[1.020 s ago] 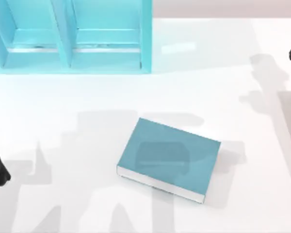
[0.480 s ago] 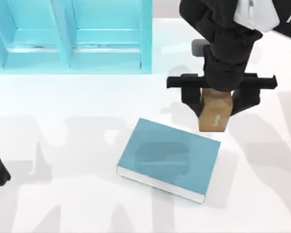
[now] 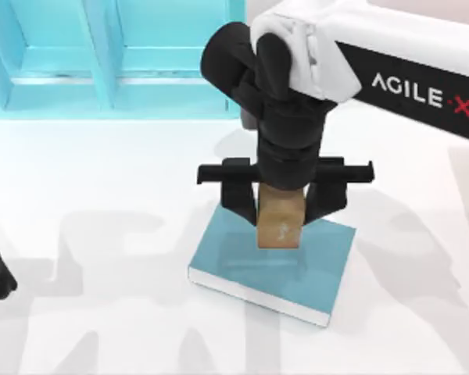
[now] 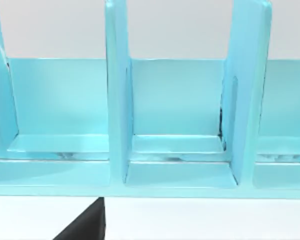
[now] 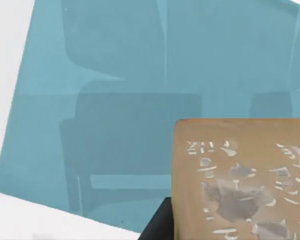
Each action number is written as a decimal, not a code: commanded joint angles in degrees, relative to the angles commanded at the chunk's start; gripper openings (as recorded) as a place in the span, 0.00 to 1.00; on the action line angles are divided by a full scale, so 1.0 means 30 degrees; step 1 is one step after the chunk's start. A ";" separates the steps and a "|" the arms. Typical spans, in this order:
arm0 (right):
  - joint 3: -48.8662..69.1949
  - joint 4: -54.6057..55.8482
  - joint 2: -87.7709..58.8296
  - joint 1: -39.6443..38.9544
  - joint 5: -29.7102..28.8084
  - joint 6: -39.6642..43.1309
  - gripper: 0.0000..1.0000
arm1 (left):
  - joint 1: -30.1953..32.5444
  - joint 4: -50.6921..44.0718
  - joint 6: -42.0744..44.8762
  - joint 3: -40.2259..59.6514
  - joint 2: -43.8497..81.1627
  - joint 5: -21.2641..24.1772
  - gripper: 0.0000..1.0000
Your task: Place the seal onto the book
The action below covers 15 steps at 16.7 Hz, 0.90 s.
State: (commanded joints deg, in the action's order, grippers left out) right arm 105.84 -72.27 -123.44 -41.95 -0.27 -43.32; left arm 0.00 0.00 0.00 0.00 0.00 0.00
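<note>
One steady descent is what you need: your right gripper [image 3: 284, 211], clenched on the seal [image 3: 280, 223], hangs above the book [image 3: 242, 262] directly beneath it, so lower the seal upright, let it rest flat on the cover, then release.

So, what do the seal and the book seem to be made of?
The seal, held by the right gripper over the book, looks like matte tan wood with pale carved-looking marks on its face. The book looks like paper: plain matte teal cover, white page edges. Being rendered, both are guesses.
</note>
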 joint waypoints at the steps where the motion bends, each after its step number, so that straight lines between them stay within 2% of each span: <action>1: 0.0000 0.0000 0.0000 0.0000 0.0000 0.0000 0.00 | 0.0000 0.0000 0.0000 0.0000 0.0000 0.0000 1.00; 9: 0.0334 -0.0361 0.0028 0.0005 0.0000 0.0005 0.00 | 0.0000 0.0000 0.0000 0.0000 0.0000 0.0000 1.00; 15: 0.0334 -0.0361 0.0028 0.0005 0.0000 0.0005 0.45 | 0.0000 0.0000 0.0000 0.0000 0.0000 0.0000 1.00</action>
State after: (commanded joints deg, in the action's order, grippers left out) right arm 106.84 -73.35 -123.36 -41.93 -0.27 -43.31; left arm 0.00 0.00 0.00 0.00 0.00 0.00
